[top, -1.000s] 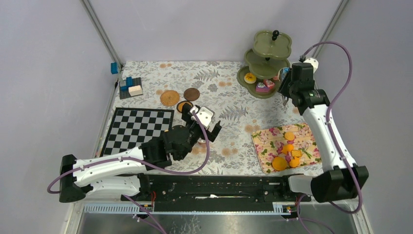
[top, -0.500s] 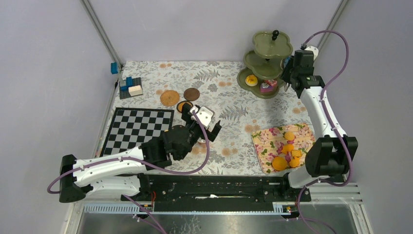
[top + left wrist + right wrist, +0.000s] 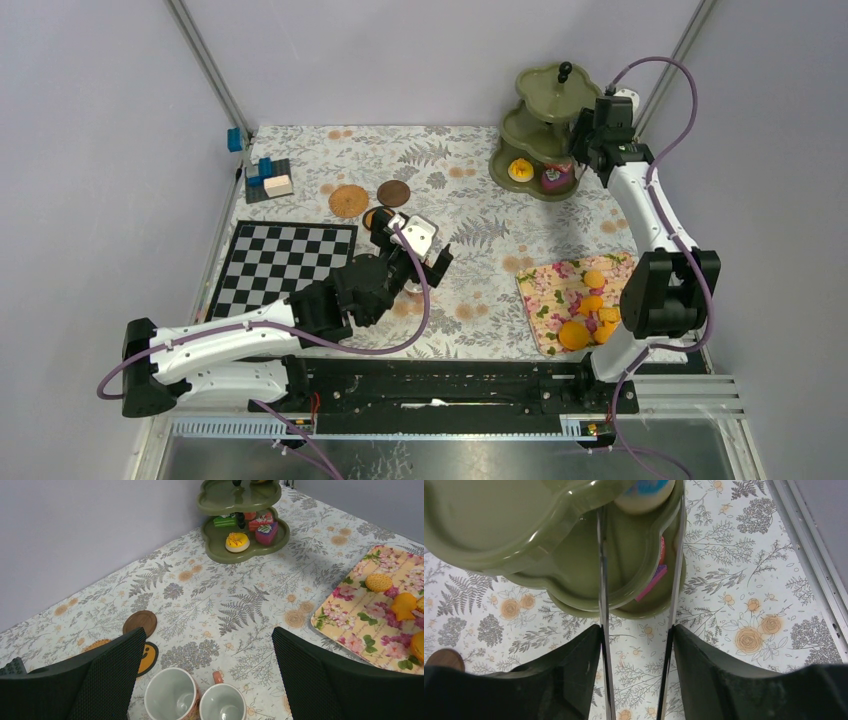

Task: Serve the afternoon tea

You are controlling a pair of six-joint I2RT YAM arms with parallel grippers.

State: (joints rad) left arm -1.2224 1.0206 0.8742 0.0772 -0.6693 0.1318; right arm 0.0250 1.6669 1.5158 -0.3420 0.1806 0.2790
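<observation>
Tipping the three-tier stand (image 3: 499,525) is the risk: right tool (image 3: 640,500), parted around a pale cake (image 3: 644,486), crowds its tiers. Left tool (image 3: 207,640) gapes empty.

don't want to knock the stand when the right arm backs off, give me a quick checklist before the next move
1. right gripper jaws apart: ok
2. cake free of both fingers: cannot tell, a gap shows on one side only
3. fingers clear of the stand: not ok, they reach in between its tiers
4. left gripper open, holding nothing: ok
5. mugs upright below the left gripper: ok
</observation>
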